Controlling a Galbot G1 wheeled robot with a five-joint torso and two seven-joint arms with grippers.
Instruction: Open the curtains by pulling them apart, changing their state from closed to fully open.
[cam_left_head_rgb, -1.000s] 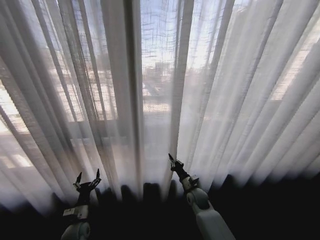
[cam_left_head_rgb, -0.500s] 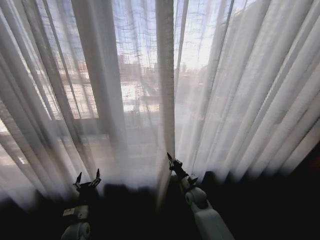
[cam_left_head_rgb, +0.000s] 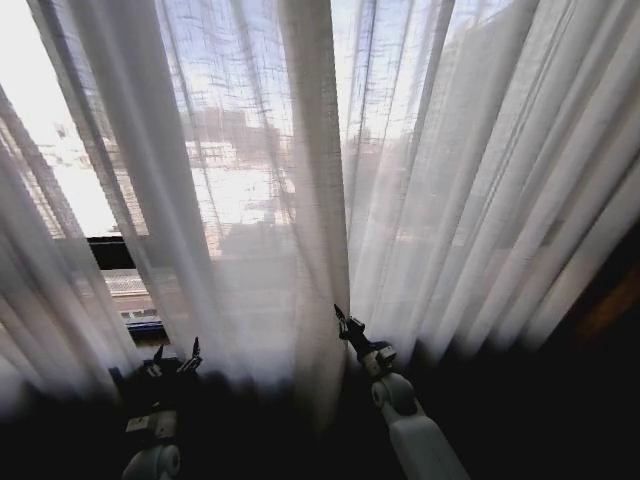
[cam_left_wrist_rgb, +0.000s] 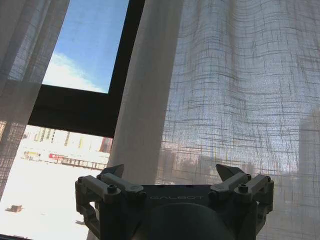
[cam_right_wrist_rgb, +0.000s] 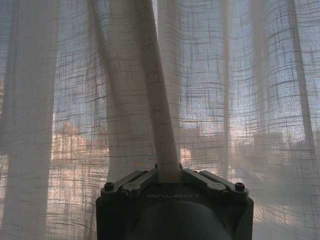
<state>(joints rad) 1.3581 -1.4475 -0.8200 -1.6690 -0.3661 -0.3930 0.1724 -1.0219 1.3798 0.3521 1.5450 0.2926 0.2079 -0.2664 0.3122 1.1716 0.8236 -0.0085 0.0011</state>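
The sheer pleated curtains (cam_left_head_rgb: 420, 180) are hung across the window; a gap at nine o'clock exposes the dark window frame (cam_left_head_rgb: 112, 252). One fold is clamped in the right gripper (cam_left_head_rgb: 340, 318). The left gripper (cam_left_head_rgb: 175, 352) is held spread, at seven o'clock.

Strong backlight from window (cam_left_head_rgb: 70, 180) through sheer white-cream pleated linen-weave curtains (cam_left_head_rgb: 300, 200); upper left blown out. Foreground near black, arms silhouetted. Pleats fan outward at edges, lower folds motion-blurred. Wrist views sharper, weave crisp.

Curtains (cam_left_head_rgb: 300, 200) — sheer, coarse-woven linen-like cloth; right pincer (cam_right_wrist_rgb: 169, 175) — matt dark plastic
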